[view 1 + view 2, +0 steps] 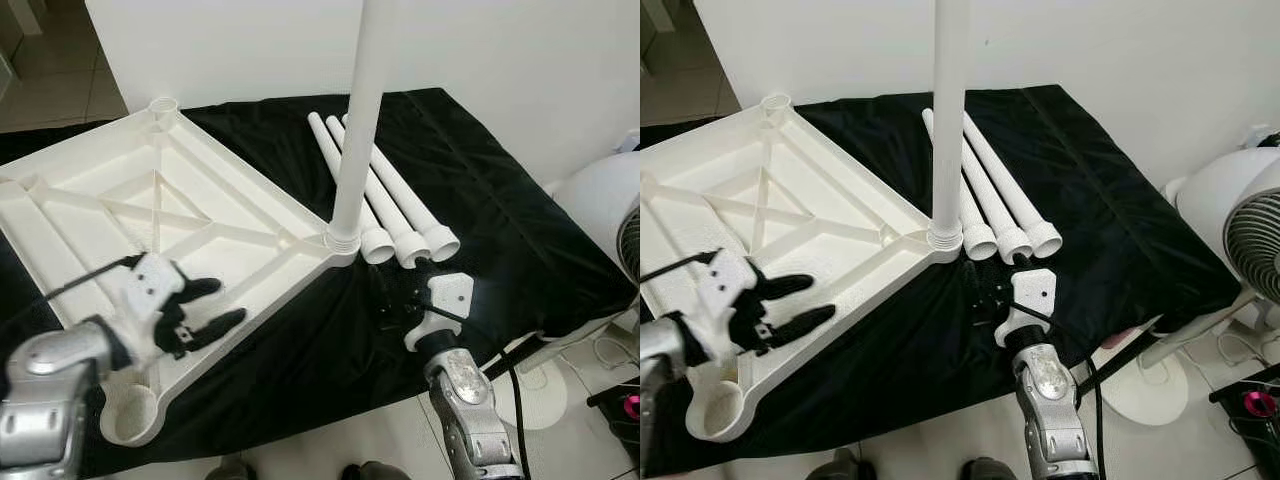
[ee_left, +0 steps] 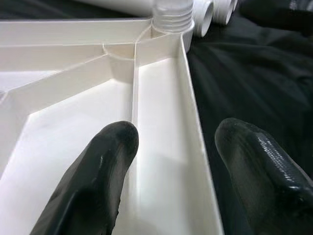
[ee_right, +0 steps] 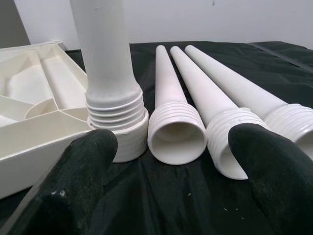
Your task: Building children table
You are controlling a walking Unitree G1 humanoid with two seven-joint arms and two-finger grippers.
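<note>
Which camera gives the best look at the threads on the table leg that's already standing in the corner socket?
The right wrist view: the upright leg is close, its threaded end sharp above the tabletop socket. The left wrist view catches just the threaded base, far off. Both eye views show the leg from above, its top cut off, threads tiny.

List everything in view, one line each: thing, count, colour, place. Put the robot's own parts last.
Table top: one, white, upside down on the black cloth, ribs facing up.
Standing leg: one, white, upright, threaded end in the table top's corner socket.
Loose legs: three, white, lying side by side on the cloth beside that corner.
Black cloth: one, under all the parts.
Fan: one, white, on the floor to the right.
Left gripper: black fingers open, over the table top's near edge.
Right gripper: black fingers open, on the cloth, facing the loose legs' threaded ends.
</note>
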